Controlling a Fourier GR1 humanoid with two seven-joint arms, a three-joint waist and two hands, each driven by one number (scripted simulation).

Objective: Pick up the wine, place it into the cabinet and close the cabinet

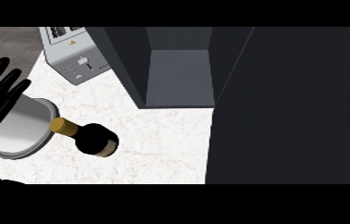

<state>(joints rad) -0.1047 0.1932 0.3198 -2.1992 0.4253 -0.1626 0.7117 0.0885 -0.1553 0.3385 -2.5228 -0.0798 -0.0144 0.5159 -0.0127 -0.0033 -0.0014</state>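
one hand (12,86) is all that shows, the robot's left, up at the left edge with its black fingers spread and straight, holding nothing; it looks to be resting there, not working. the right hand is out of view, so nothing can be said of it.

just below that hand sits a round metal pot (24,128) on the pale marbled tabletop (157,144). touching the pot's right side, or very near it, is the neck of the wine bottle (92,139), gold-capped, the dark body pointing away to the right. seen from above, i can't tell whether it stands upright or leans. farther up is a toaster (75,56), well apart from the bottle. to the right, the cabinet (179,75) stands open, its grey inside bare as far as i can see, and the big dark door (280,107) swings out over the right half of the view.

so the pick-up is not yet done. to my eye the thing to mind is the pot: a hand coming at the bottle should close round the dark body from the side away from the pot, so the fingers don't catch its rim. the body is wider than the neck and gives more to wrap. after lifting, the bottle wants to go up and right into the opening, kept clear of the cabinet's left wall and of the door's edge.
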